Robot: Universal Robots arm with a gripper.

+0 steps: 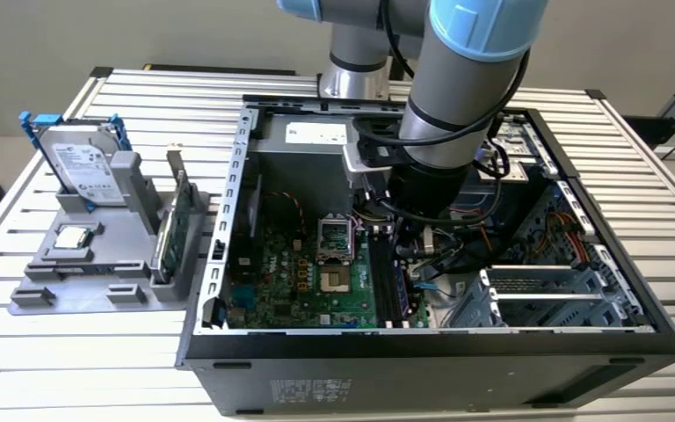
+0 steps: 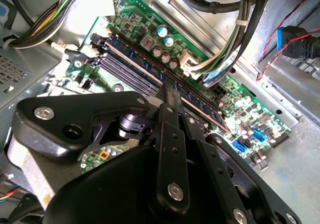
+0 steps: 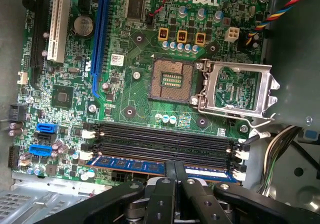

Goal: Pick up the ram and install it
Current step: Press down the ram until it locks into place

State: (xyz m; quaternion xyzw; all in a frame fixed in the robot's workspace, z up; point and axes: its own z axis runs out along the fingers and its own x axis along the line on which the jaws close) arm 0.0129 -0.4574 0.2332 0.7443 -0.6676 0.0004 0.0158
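The ram (image 3: 125, 163) is a long narrow stick that looks blue in both wrist views. It stands in the memory slot nearest the motherboard's edge (image 2: 200, 105). Beside it lie three empty black slots (image 3: 160, 139). My gripper (image 3: 176, 170) is shut, its two black fingers pressed together, with their tips at the ram's upper edge near its middle (image 2: 167, 95). Whether the tips bear down on the stick cannot be told. In the exterior view my arm (image 1: 455, 132) reaches down into the open computer case (image 1: 431, 352), over the memory slots (image 1: 390, 290).
An open processor socket (image 3: 172, 79) with its raised metal frame (image 3: 237, 91) lies beyond the slots. Cable bundles (image 2: 225, 39) hang close to the gripper. Outside the case, a grey fixture (image 1: 80, 281) holds a hard drive (image 1: 80, 167), a processor chip (image 1: 74, 236) and an upright green card (image 1: 171, 233).
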